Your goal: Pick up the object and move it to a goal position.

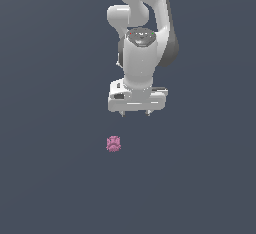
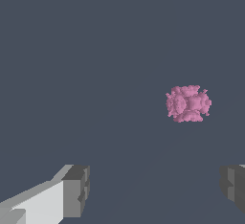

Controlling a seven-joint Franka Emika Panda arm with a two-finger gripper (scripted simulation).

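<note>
White pincer (image 1: 136, 113) gapes wide, empty, apart from the pink object (image 1: 113, 144).

A plain dark grey floor (image 1: 55, 188) bears one pink blob (image 1: 113, 144)

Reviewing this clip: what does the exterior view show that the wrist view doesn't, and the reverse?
Only the exterior view shows the white arm and the whole gripper, with the pink blob apart from it, toward that view's left. Only the wrist view shows the blob's bumpy surface and the grey fingertips spread wide. Both show the blob ungrasped on a plain dark background.
</note>
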